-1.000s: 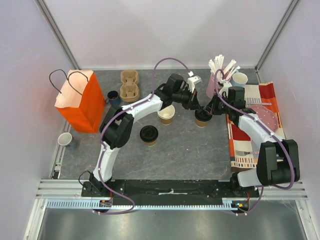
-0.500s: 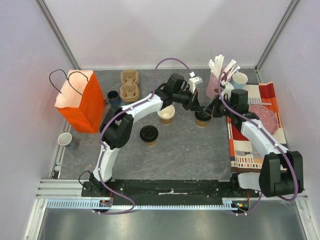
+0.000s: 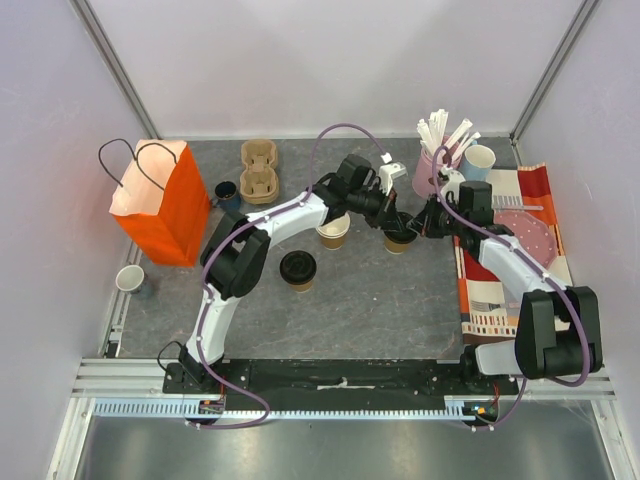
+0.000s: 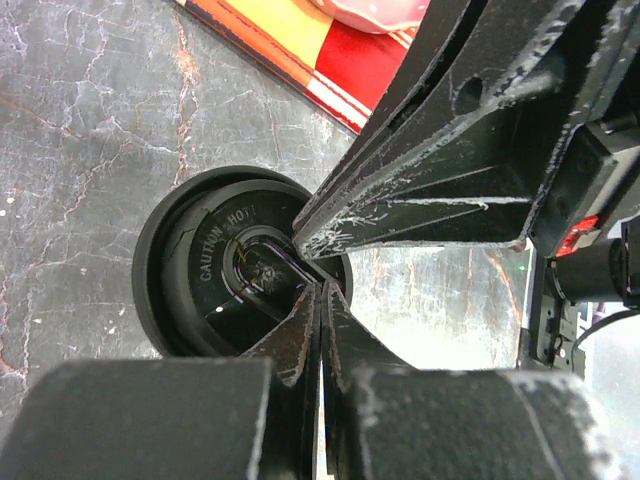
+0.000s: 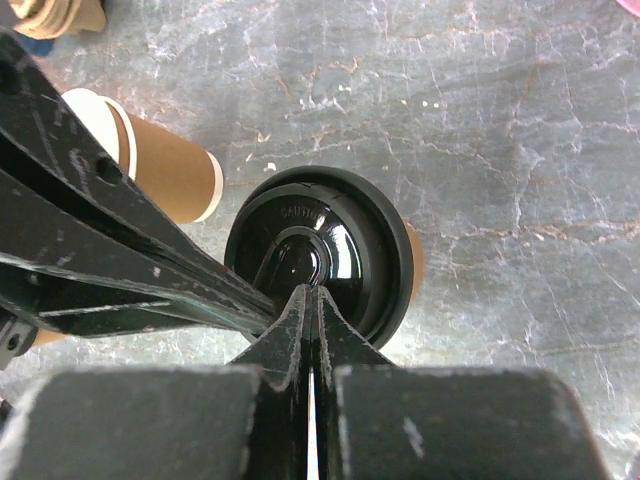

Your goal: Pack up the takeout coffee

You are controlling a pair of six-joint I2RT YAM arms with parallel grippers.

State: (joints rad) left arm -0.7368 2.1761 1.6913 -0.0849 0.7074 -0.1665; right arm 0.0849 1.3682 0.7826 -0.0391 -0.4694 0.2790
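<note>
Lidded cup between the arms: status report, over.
Left gripper shut, right gripper shut, tips on black lid. Unlidded kraft cup beside it. Nothing blocking.

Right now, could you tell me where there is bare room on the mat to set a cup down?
Widest bare mat: between the near lidded cup and the cloth. Smaller: before the bag. Crowded: where left gripper and right gripper meet over the far lidded cup.

Raised letters reading "CAUTION HOT" curve around the top of the round black plastic lid (image 4: 190, 262), close up in the left wrist view. In the right wrist view this lid (image 5: 350, 240), sitting on a small brown kraft paper cup (image 5: 415, 262), shows only embossed "CAUTIO"; the rest cannot be made out.
</note>
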